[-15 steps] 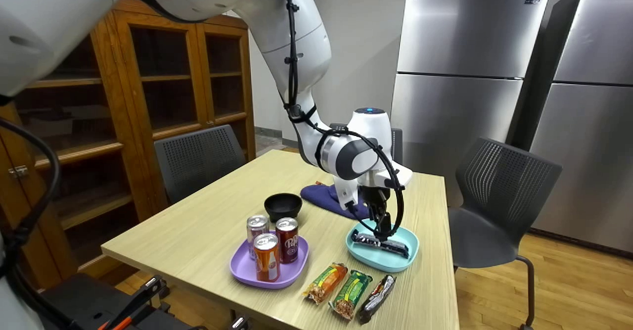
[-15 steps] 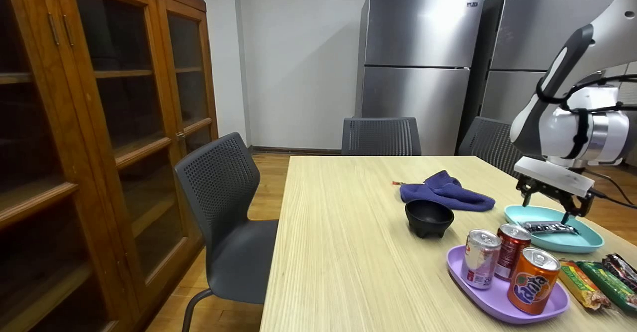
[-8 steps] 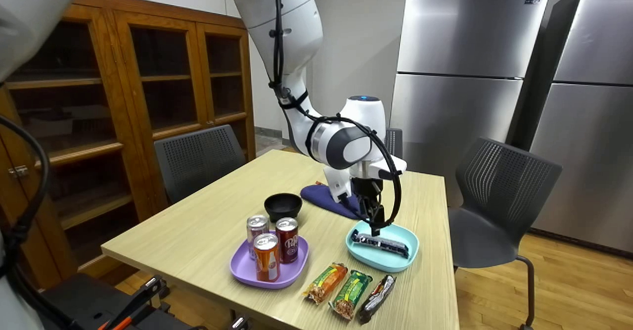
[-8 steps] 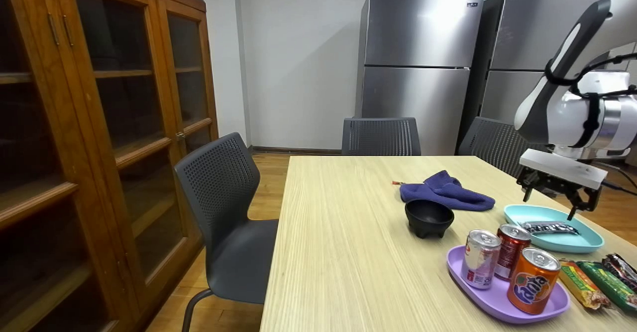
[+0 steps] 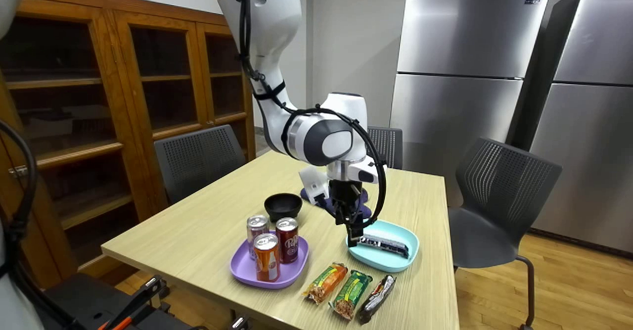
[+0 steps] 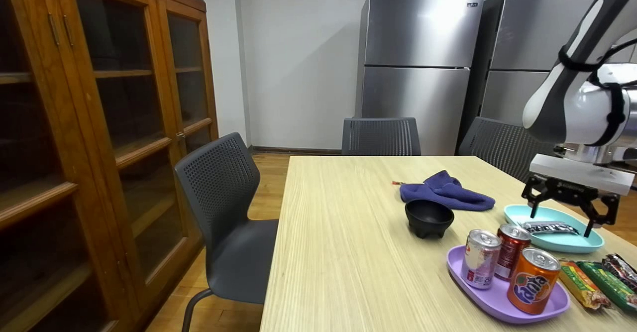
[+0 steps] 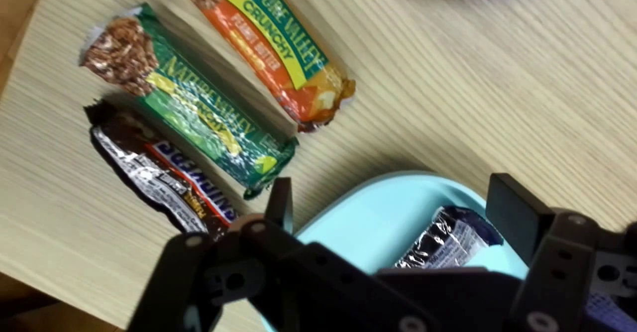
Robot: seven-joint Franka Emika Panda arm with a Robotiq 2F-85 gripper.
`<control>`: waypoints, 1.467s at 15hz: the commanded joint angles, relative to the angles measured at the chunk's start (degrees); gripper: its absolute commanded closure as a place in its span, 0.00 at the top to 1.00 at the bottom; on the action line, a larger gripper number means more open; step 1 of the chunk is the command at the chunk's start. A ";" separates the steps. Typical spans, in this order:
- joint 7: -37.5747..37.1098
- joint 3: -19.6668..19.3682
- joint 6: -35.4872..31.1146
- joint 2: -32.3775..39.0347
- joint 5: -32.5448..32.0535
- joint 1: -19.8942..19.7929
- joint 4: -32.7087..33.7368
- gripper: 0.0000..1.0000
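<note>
Your gripper [image 7: 399,206] points down by the edge of the turquoise plate [image 5: 390,228], its fingers [image 7: 517,217] spread wide and well apart from each other. The dark-wrapped bar [image 7: 450,242] lies across that plate — in the wrist view one end shows in the gap between the fingers, while the gripper's body hides the rest. In both exterior views the bar rests on the plate; how near the fingertips come to it, you cannot tell.

Near the plate, on the pale wooden table [image 6: 348,247], three wrapped bars lie side by side: an orange Nature Valley bar [image 7: 268,48], a green Nature Valley bar [image 7: 204,108] in the middle, and a brown Snickers bar [image 7: 164,172], partly covered by the gripper in your wrist view.

Beyond the orange one sits a purple tray [image 5: 292,273] bearing three upright cans — an orange Fanta can [image 6: 533,282], a dark red Dr Pepper can [image 5: 287,241] and a pale pinkish can [image 6: 481,260]. Behind the tray stand a black bowl [image 6: 429,217] and, farther back, a rumpled navy cloth [image 6: 448,192]. Dark gray chairs [image 6: 216,182] surround the table; past them you have steel refrigerators [image 6: 420,28] and a glass-doored wooden cabinet [image 6: 67,103].
</note>
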State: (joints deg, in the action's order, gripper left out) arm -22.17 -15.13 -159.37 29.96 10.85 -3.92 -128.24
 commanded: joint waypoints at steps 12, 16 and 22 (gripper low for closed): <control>-0.90 -3.05 2.43 -3.22 -6.27 2.87 -6.08 1.00; 3.47 -0.99 -0.48 -4.10 -6.13 1.54 -7.66 1.00; 7.42 -1.05 -6.21 -3.60 -7.45 1.94 -10.55 1.00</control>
State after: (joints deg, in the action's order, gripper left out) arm -17.06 -16.75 -163.01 27.15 5.04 -0.86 -136.57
